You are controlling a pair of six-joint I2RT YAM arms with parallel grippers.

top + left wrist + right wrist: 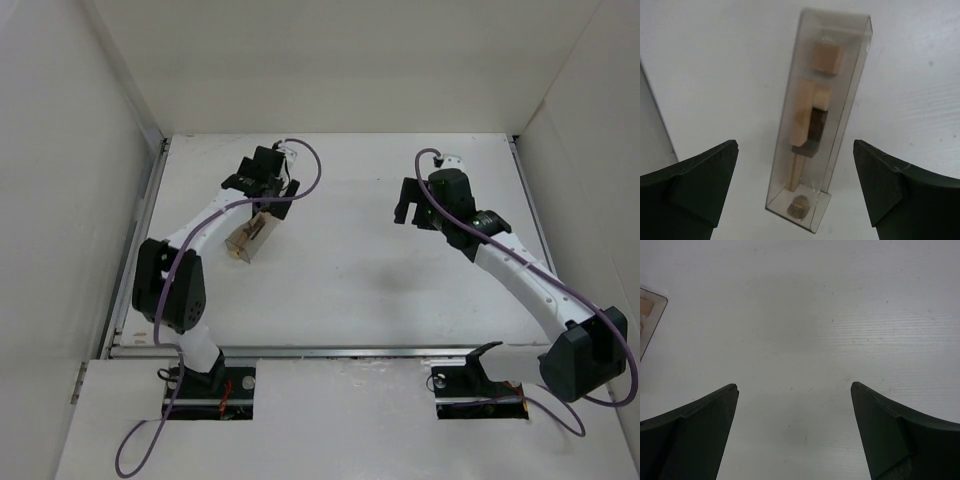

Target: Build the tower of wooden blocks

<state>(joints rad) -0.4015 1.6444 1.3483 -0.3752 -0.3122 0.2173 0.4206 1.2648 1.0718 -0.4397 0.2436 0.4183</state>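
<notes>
The wood block tower pieces sit inside a clear rectangular plastic box (845, 95) lying on the white table: a pale tan post (802, 115), a tan cube (826, 56) and a dark brown block (816, 131). In the top view the box (250, 238) lies at the left centre. My left gripper (795, 144) is open and hovers over the box's far end, its fingers (700, 180) well apart on either side and not touching it. My right gripper (794, 386) is open and empty over bare table, far right of the box (410, 212).
White walls enclose the table (350, 280) on the left, back and right. A metal rail (330, 351) runs along the near edge. A corner of the clear box (650, 315) shows at the left edge of the right wrist view.
</notes>
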